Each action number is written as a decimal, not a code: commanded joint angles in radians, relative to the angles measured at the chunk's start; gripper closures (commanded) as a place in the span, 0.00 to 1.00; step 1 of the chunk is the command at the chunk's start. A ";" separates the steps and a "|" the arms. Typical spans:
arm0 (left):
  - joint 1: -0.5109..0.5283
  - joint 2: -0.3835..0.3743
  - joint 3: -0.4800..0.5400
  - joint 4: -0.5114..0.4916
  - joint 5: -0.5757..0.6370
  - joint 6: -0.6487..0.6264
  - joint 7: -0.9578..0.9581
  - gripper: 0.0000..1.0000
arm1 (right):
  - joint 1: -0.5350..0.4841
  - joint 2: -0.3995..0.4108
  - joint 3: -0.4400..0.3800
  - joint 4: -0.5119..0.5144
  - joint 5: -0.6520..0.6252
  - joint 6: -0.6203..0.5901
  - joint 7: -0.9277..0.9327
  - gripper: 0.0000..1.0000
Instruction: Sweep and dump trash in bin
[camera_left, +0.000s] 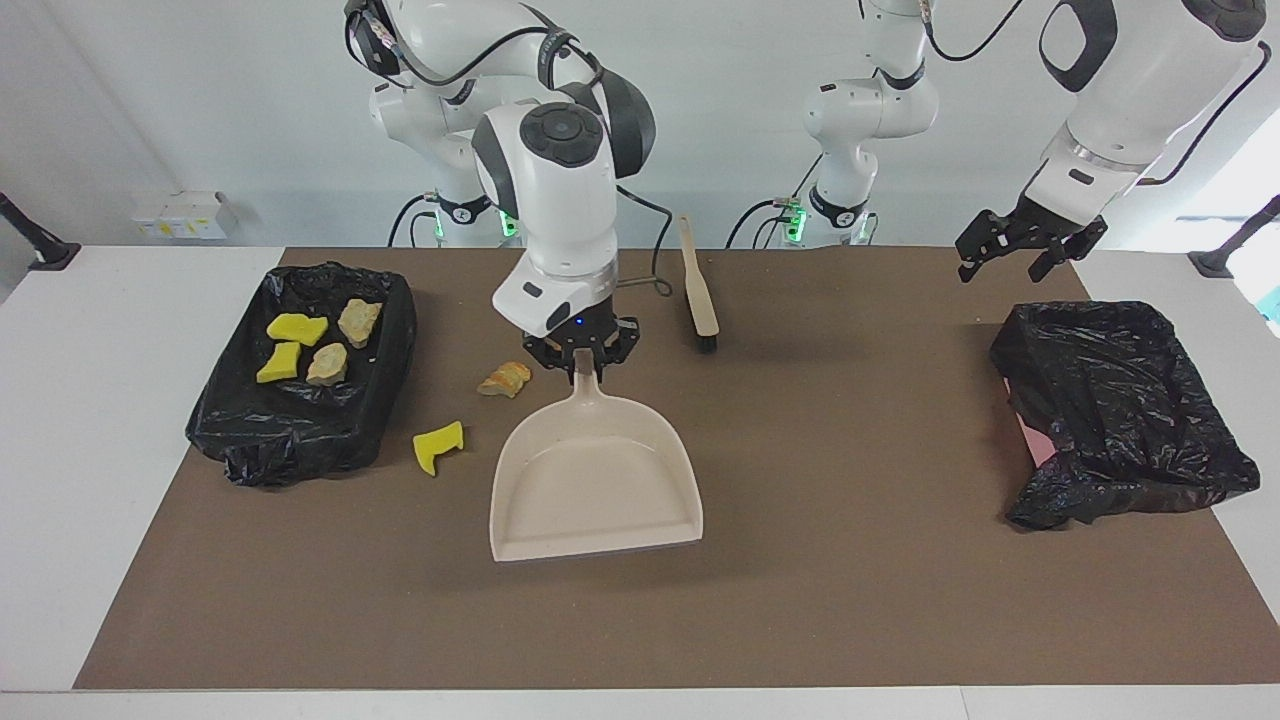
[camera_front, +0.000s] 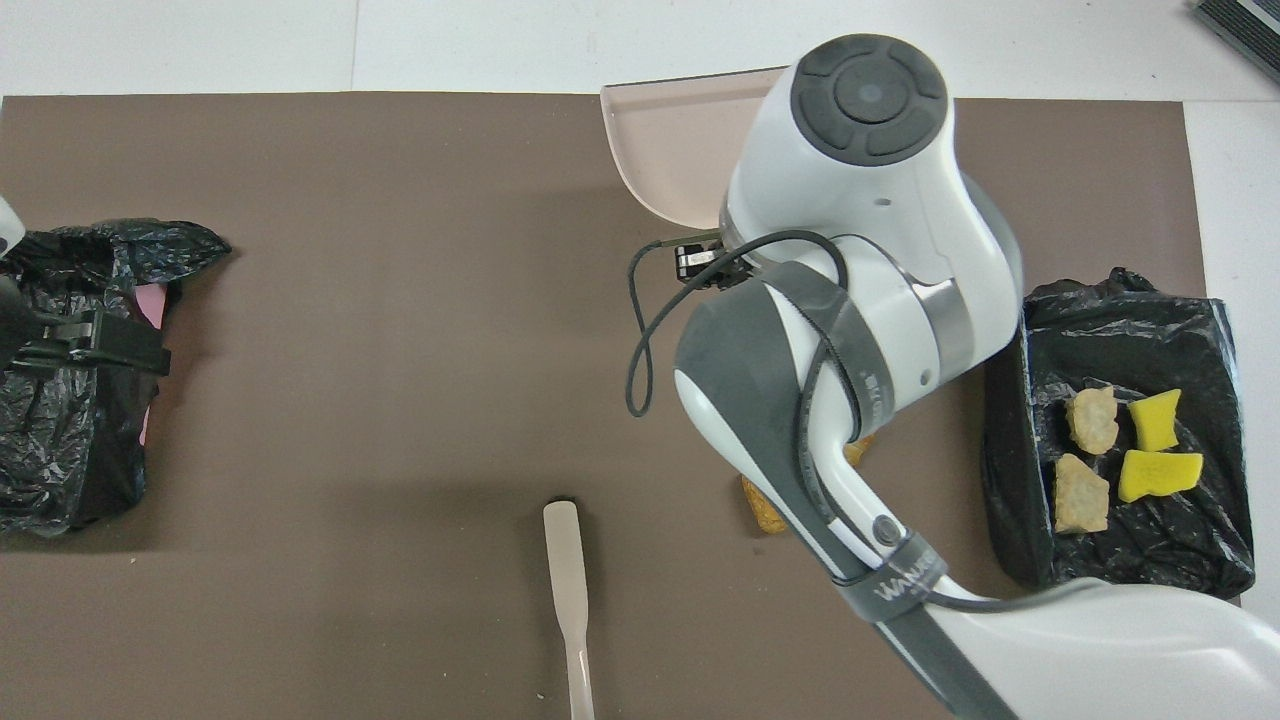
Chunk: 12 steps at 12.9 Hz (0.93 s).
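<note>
My right gripper (camera_left: 580, 362) is shut on the handle of the beige dustpan (camera_left: 595, 485), which hangs flat and high over the middle of the mat, empty, its mouth pointing away from the robots. On the mat beside it lie a yellow scrap (camera_left: 438, 447) and a tan lump (camera_left: 505, 380) of trash; another lump (camera_front: 760, 512) peeks out under the right arm. The black-bagged bin (camera_left: 300, 430) at the right arm's end holds several pieces, yellow (camera_left: 297, 327) and tan (camera_left: 358, 320). My left gripper (camera_left: 1030, 255) hangs open.
A brush (camera_left: 698, 290) lies on the mat near the robots, bristles down. A second black-bagged bin (camera_left: 1120, 410) sits at the left arm's end, below the left gripper. The brown mat (camera_left: 800, 600) covers most of the white table.
</note>
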 joint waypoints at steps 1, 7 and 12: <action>-0.005 -0.024 -0.002 -0.035 0.017 -0.005 0.010 0.00 | 0.048 0.134 0.002 0.099 0.024 0.088 0.117 1.00; -0.008 -0.030 -0.007 -0.043 0.017 0.000 0.009 0.00 | 0.137 0.314 0.020 0.153 0.034 0.320 0.210 1.00; -0.006 -0.014 -0.007 -0.014 0.018 0.003 0.033 0.00 | 0.136 0.331 0.066 0.110 0.082 0.372 0.213 1.00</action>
